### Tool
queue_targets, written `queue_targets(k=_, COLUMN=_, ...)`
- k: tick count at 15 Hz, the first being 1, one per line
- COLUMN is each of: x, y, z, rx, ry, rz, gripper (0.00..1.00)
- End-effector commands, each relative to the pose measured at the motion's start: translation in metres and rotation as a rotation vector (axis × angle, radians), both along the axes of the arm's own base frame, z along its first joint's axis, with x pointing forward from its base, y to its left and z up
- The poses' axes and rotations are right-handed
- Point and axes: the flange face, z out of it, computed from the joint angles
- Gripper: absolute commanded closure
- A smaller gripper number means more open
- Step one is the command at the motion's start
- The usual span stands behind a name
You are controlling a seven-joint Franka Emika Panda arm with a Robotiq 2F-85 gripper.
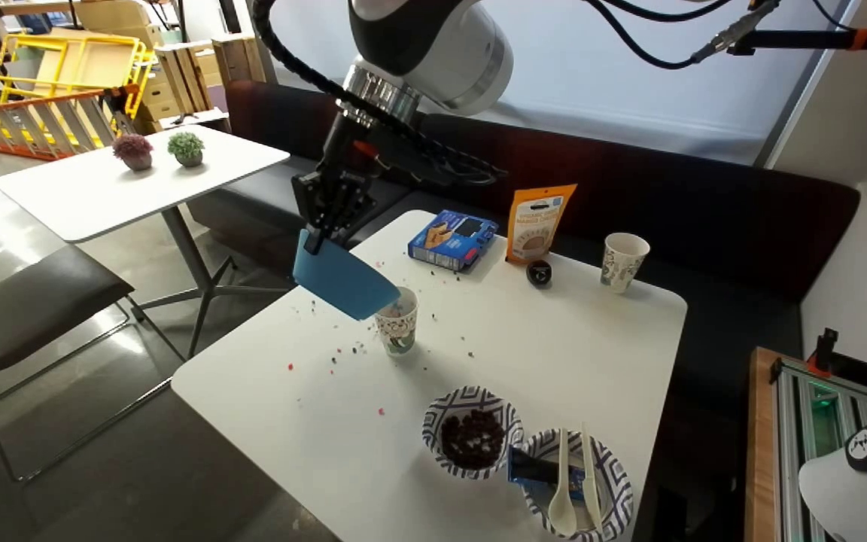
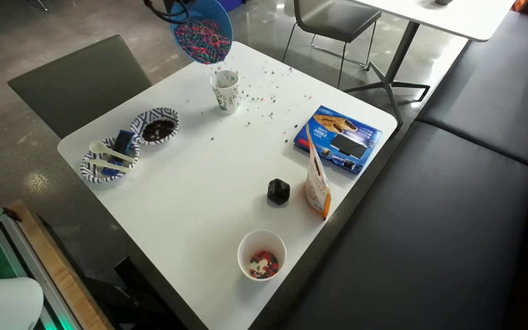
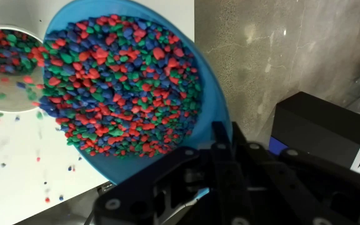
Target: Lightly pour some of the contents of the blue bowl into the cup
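My black two-fingered gripper (image 3: 227, 131), drawn narrow, pinches the rim of the round, shallow, bright blue bowl (image 1: 343, 278), tilted with its lip over the edge of the pale paper cup (image 1: 397, 331) printed with dark and green markings; whether lip and cup touch, I cannot tell. The contents (image 3: 120, 90), small red, green and blue bits, are banked toward the lip; some, blurred, hang between lip and cup, and more lie inside the cup. Stray bits (image 3: 47, 200) dot the white table (image 1: 554, 346) around the cup. Near the cup: a dark-blue-and-white patterned bowl (image 1: 471, 399) with a dark brown filling (image 1: 460, 436). Farther from the cup, just beside that bowl: a matching patterned dish (image 1: 620, 482) bearing a cream spoon (image 1: 563, 485), a cream knife (image 1: 590, 482) and a dark blue packet (image 1: 531, 468). To another side of the cup: a flat blue cardboard box (image 1: 450, 239), then a faceted black object (image 2: 278, 191) near an upright orange-and-white pouch (image 1: 535, 222). Well apart from the cup: a second printed paper cup (image 1: 622, 263), coloured bits at its bottom. Beyond, farther still from the cup: a second white table (image 1: 102, 196).
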Motion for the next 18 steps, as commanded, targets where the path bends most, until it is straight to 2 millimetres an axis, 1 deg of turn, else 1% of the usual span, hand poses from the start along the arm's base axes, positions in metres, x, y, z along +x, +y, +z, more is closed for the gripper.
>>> queue_targets(k=1, x=-0.006, y=-0.004, z=0.018, rx=0.031, ry=0.003, rz=0.014, gripper=0.99)
queue_targets(k=7, x=-0.006, y=-0.007, z=0.017, rx=0.020, ry=0.016, rz=0.014, gripper=0.99)
queue_targets(k=9, x=-0.007, y=-0.001, z=0.017, rx=-0.013, ry=0.018, rz=0.016, gripper=0.99)
queue_targets(k=12, x=-0.009, y=0.015, z=0.012, rx=-0.079, ry=0.012, rz=0.041, gripper=0.99)
queue_targets(k=18, x=-0.014, y=0.053, z=0.003, rx=-0.303, ry=0.005, rz=0.123, gripper=0.99)
